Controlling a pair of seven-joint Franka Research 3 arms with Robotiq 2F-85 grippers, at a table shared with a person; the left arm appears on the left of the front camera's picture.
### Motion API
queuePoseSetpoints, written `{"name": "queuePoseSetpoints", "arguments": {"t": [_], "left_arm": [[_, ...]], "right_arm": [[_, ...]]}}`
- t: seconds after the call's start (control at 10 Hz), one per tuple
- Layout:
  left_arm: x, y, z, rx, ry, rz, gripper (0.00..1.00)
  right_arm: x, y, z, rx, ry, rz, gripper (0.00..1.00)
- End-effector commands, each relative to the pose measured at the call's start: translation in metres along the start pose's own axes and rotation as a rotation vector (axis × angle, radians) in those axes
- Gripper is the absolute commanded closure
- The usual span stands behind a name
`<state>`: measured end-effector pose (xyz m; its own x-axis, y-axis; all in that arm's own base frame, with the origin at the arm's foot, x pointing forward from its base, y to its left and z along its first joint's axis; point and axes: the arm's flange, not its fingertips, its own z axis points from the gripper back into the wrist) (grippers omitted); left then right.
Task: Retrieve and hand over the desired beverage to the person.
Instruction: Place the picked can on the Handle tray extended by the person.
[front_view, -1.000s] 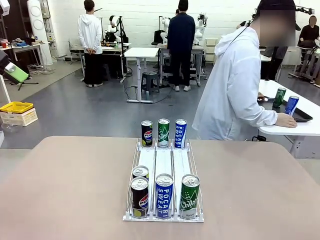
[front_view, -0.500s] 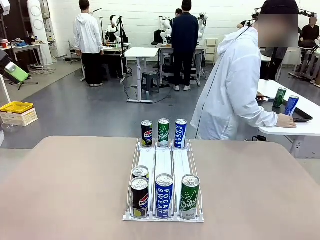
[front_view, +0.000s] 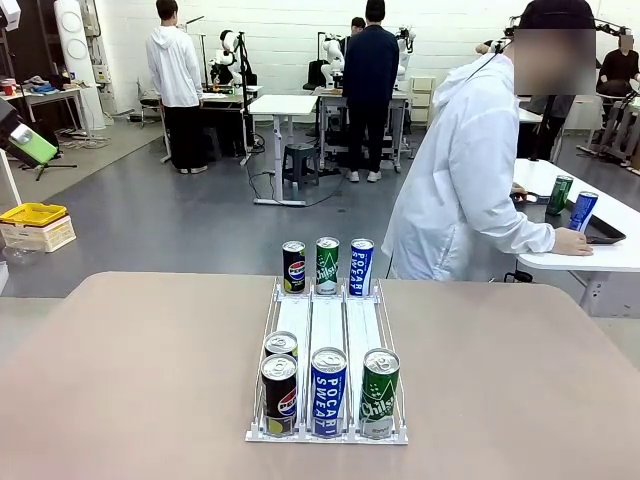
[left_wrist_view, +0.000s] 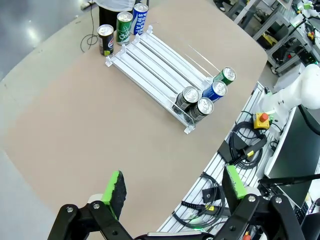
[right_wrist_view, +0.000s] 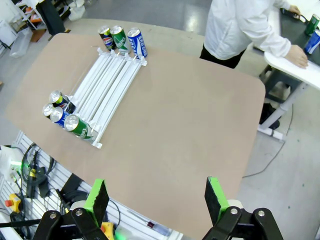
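A white three-lane rack (front_view: 327, 320) lies in the middle of the tan table. At its near end stand several cans: two black Pepsi cans (front_view: 279, 395) one behind the other, a blue Pocari Sweat can (front_view: 328, 390) and a green Chilsung can (front_view: 380, 392). Three more cans (front_view: 327, 265) stand at the far end. Nothing marks one as the desired beverage. The person (front_view: 470, 180) in a white hooded jacket stands beyond the far edge, turned toward a side table. My left gripper (left_wrist_view: 175, 185) hangs open high above the table's near edge. My right gripper (right_wrist_view: 156, 195) is open too, high over the table, with the rack (right_wrist_view: 110, 75) and the person (right_wrist_view: 240, 25) ahead.
On the white side table (front_view: 600, 260) at right, the person's hand (front_view: 572, 240) rests on a dark tray beside a green can (front_view: 558, 195) and a blue can (front_view: 582, 211). Bare tabletop (front_view: 130, 380) spreads on both sides of the rack. Other people stand far back.
The person has shifted a little while still facing the side table. People in the background have moved. Rack and cans stand as before.
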<state>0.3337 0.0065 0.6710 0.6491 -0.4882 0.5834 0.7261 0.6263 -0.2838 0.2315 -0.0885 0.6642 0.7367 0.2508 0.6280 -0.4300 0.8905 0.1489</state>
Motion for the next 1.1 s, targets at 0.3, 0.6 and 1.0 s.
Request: {"name": "queuePoseSetpoints", "arguments": {"t": [0.3,0.6,1.0], "left_arm": [[-0.0023,-0.0001,0.0,-0.001,-0.005,-0.003,0.0],[-0.0023,-0.0001,0.0,-0.001,-0.005,-0.003,0.0],[-0.0023,-0.0001,0.0,-0.001,-0.005,-0.003,0.0]], "right_arm": [[0.0014,-0.0006,-0.0018,-0.007,0.0,-0.005,0.0],[0.0014,-0.0006,-0.0018,-0.007,0.0,-0.005,0.0],[0.0014,-0.0006,-0.0018,-0.007,0.0,-0.005,0.0]]}}
